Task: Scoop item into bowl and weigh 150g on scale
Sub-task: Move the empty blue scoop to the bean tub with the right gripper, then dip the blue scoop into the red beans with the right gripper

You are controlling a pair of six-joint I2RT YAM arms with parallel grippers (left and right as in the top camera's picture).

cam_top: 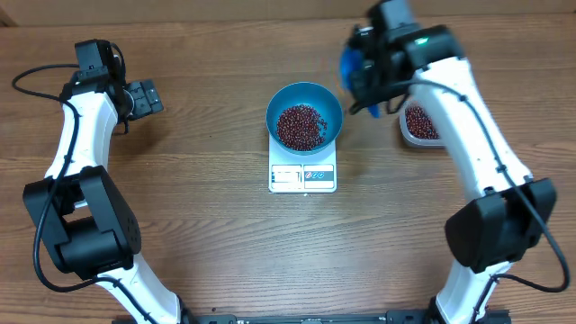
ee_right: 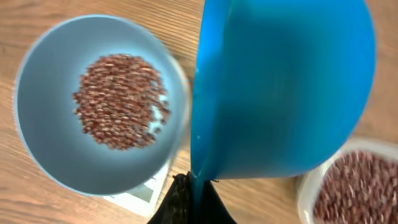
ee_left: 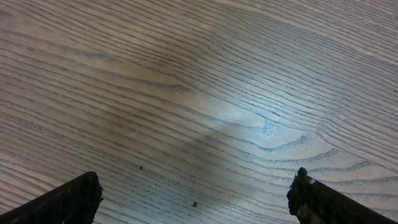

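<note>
My right gripper (ee_right: 194,200) is clamped on the handle of the blue scoop (ee_right: 286,87), which hangs between the bowl (cam_top: 306,90) on the scale (cam_top: 302,177) and the clear tub (cam_top: 416,141). Beans (cam_top: 301,126) already lie in the bowl. Another heavy pour could overshoot the weight, and a careless swing could knock the bowl's rim. My left gripper (ee_left: 196,186) gapes wide and empty, well apart.

Wood-grain table (cam_top: 198,225) fills the frame, its grain running left to right. Dead centre, the small white scale (cam_top: 302,177) sits flat on it, display panel toward the lower edge. At the upper right, a clear plastic tub (cam_top: 412,142) rests on the wood, apart from the scale. In the left wrist view, tiny dark specks (ee_left: 194,203) lie on bare grain, low in the frame.
</note>
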